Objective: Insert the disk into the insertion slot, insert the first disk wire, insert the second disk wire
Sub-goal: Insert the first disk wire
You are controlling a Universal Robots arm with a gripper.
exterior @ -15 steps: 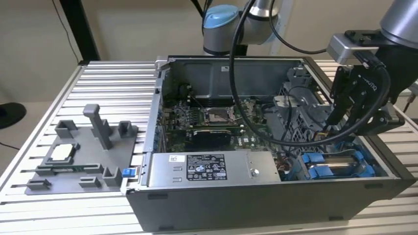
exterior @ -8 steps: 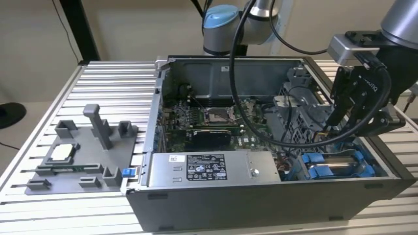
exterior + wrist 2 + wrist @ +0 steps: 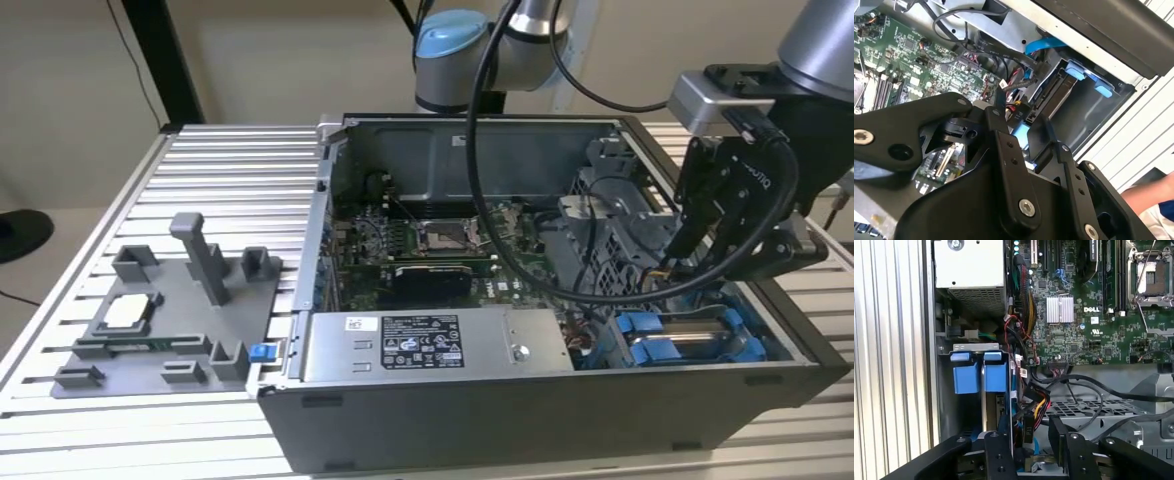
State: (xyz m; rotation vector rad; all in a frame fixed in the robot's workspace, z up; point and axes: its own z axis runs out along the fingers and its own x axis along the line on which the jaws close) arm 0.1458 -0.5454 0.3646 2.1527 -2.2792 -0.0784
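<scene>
disk point(image 3: 695, 327) on edge in slot point(image 3: 642, 347), gripper point(image 3: 674, 263) above

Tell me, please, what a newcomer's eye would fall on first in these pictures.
The open grey computer case sits in the middle of the exterior view, its green motherboard bared. At that view's right the black gripper hangs close by the insertion slot with its bright blue rails.
</scene>
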